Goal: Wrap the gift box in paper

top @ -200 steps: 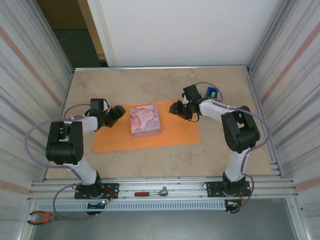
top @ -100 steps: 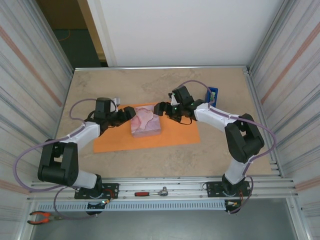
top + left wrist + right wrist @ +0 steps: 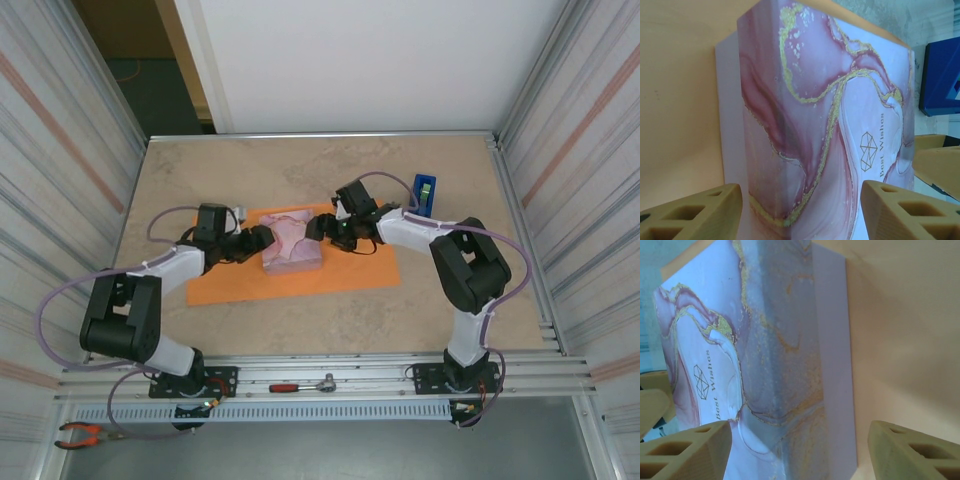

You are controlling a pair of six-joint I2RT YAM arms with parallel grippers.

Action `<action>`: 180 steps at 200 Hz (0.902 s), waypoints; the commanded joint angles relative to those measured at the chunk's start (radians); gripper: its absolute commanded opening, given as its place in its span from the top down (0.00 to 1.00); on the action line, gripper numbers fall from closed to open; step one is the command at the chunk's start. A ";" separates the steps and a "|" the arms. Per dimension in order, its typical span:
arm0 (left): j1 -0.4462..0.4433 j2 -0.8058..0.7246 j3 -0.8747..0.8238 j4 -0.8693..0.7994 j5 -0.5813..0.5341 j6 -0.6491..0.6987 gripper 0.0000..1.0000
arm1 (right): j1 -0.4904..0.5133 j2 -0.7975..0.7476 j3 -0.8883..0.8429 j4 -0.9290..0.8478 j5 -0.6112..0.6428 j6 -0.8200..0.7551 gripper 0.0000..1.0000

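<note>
The gift box [image 3: 291, 243] is a squarish pink marbled block with gold veins, and it rests on the orange paper [image 3: 330, 270] spread flat on the table. My left gripper [image 3: 257, 240] sits at the box's left side, jaws open, its tan fingers [image 3: 690, 215] spread before the box wall [image 3: 810, 130]. From the right, my right gripper [image 3: 318, 228] meets the box's right side, also open, with fingers [image 3: 912, 452] wide apart in front of the box [image 3: 775, 340]. Nothing is clamped. Paper lies beside the box in the left wrist view [image 3: 680, 100] and the right wrist view [image 3: 905, 340].
A blue tape dispenser [image 3: 424, 190] stands at the back right, off the paper, also seen as a blue block [image 3: 940, 75]. A ratchet wrench [image 3: 300, 385] and pliers [image 3: 85, 435] lie on the near rail. Corrugated walls close both sides.
Both arms have reached inward. The left gripper moved right a little closer to the box, and the right gripper moved left a little closer to the box.
</note>
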 commanded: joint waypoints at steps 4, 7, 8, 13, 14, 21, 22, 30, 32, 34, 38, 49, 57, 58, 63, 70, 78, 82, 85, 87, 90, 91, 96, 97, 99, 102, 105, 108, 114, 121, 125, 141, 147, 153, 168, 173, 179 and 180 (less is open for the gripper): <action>-0.013 0.025 0.012 0.044 0.050 0.004 0.37 | 0.010 0.015 0.013 0.030 -0.030 0.017 0.36; -0.014 0.027 0.015 0.044 0.052 0.004 0.38 | 0.010 0.016 0.013 0.030 -0.030 0.018 0.38; -0.014 0.029 0.016 0.045 0.053 0.004 0.38 | 0.010 0.015 0.012 0.030 -0.031 0.018 0.39; -0.017 0.031 0.019 0.046 0.058 0.003 0.38 | 0.008 0.015 0.012 0.030 -0.032 0.019 0.42; -0.017 0.032 0.020 0.046 0.058 0.003 0.38 | 0.009 0.014 0.013 0.030 -0.032 0.019 0.42; -0.020 0.037 0.025 0.049 0.065 0.004 0.39 | 0.010 0.013 0.011 0.031 -0.033 0.019 0.45; -0.020 0.037 0.026 0.050 0.066 0.004 0.39 | 0.010 0.012 0.011 0.030 -0.033 0.020 0.46; -0.025 0.039 0.031 0.050 0.070 0.005 0.40 | 0.009 0.007 0.012 0.032 -0.033 0.019 0.49; -0.025 0.040 0.031 0.049 0.072 0.005 0.40 | 0.009 0.005 0.010 0.031 -0.033 0.020 0.50; -0.025 0.040 0.034 0.050 0.072 0.006 0.41 | 0.009 0.004 0.010 0.031 -0.033 0.020 0.51; -0.026 0.042 0.037 0.049 0.074 0.007 0.41 | 0.009 0.001 0.009 0.032 -0.033 0.019 0.52; -0.030 0.041 0.045 0.047 0.078 0.007 0.41 | 0.008 -0.008 0.004 0.033 -0.032 0.020 0.56; -0.032 0.042 0.051 0.044 0.078 0.007 0.42 | 0.008 -0.015 0.001 0.035 -0.032 0.020 0.57; -0.032 0.041 0.052 0.044 0.078 0.007 0.42 | 0.008 -0.016 0.001 0.035 -0.031 0.020 0.57; -0.033 0.041 0.056 0.043 0.079 0.007 0.42 | 0.008 -0.020 -0.001 0.037 -0.031 0.021 0.57; -0.033 0.041 0.062 0.040 0.077 0.009 0.42 | 0.008 -0.026 -0.002 0.040 -0.031 0.023 0.57; -0.033 0.042 0.069 0.037 0.077 0.008 0.42 | 0.008 -0.032 -0.005 0.041 -0.031 0.027 0.58; -0.031 0.044 0.073 0.035 0.077 0.009 0.42 | 0.008 -0.035 -0.006 0.042 -0.031 0.026 0.58; -0.032 0.045 0.074 0.033 0.077 0.010 0.42 | 0.007 -0.038 -0.007 0.042 -0.029 0.027 0.58; -0.032 0.045 0.075 0.032 0.077 0.010 0.42 | 0.008 -0.039 -0.009 0.043 -0.028 0.028 0.58; -0.033 0.046 0.079 0.031 0.077 0.010 0.42 | 0.008 -0.040 -0.011 0.044 -0.028 0.028 0.58; -0.033 0.045 0.080 0.030 0.077 0.011 0.42 | 0.008 -0.041 -0.011 0.043 -0.028 0.028 0.58; -0.032 0.047 0.082 0.028 0.077 0.011 0.42 | 0.008 -0.045 -0.012 0.044 -0.028 0.030 0.58; -0.032 0.047 0.082 0.027 0.077 0.011 0.42 | 0.008 -0.046 -0.013 0.044 -0.027 0.031 0.58; -0.034 0.047 0.083 0.027 0.077 0.013 0.42 | 0.007 -0.046 -0.013 0.044 -0.027 0.031 0.58; -0.034 0.047 0.085 0.026 0.077 0.013 0.41 | 0.008 -0.048 -0.016 0.045 -0.026 0.032 0.58; -0.034 0.048 0.084 0.027 0.077 0.012 0.42 | 0.009 -0.051 -0.017 0.045 -0.025 0.033 0.58; -0.034 0.049 0.084 0.026 0.077 0.015 0.42 | 0.008 -0.053 -0.019 0.046 -0.025 0.034 0.59; -0.035 0.049 0.085 0.024 0.077 0.016 0.41 | 0.008 -0.057 -0.024 0.049 -0.022 0.035 0.59; -0.034 0.050 0.084 0.021 0.076 0.016 0.41 | 0.008 -0.061 -0.032 0.053 -0.021 0.040 0.59; -0.034 0.051 0.083 0.021 0.076 0.016 0.41 | 0.007 -0.066 -0.034 0.054 -0.018 0.041 0.59; -0.036 0.050 0.075 0.023 0.072 0.017 0.42 | 0.008 -0.072 -0.046 0.061 -0.016 0.045 0.59; -0.036 0.048 0.069 0.025 0.070 0.017 0.42 | 0.008 -0.075 -0.050 0.064 -0.018 0.046 0.59; -0.037 0.048 0.065 0.026 0.068 0.017 0.41 | 0.008 -0.077 -0.053 0.067 -0.017 0.047 0.59; -0.038 0.052 0.054 0.033 0.064 0.013 0.41 | 0.006 -0.076 -0.056 0.065 -0.017 0.047 0.59; -0.039 0.054 0.051 0.035 0.063 0.010 0.41 | 0.006 -0.072 -0.056 0.064 -0.018 0.047 0.58; -0.038 0.055 0.048 0.038 0.063 0.010 0.41 | 0.005 -0.071 -0.057 0.065 -0.020 0.046 0.58; -0.038 0.055 0.047 0.039 0.063 0.009 0.41 | 0.005 -0.071 -0.057 0.064 -0.020 0.046 0.58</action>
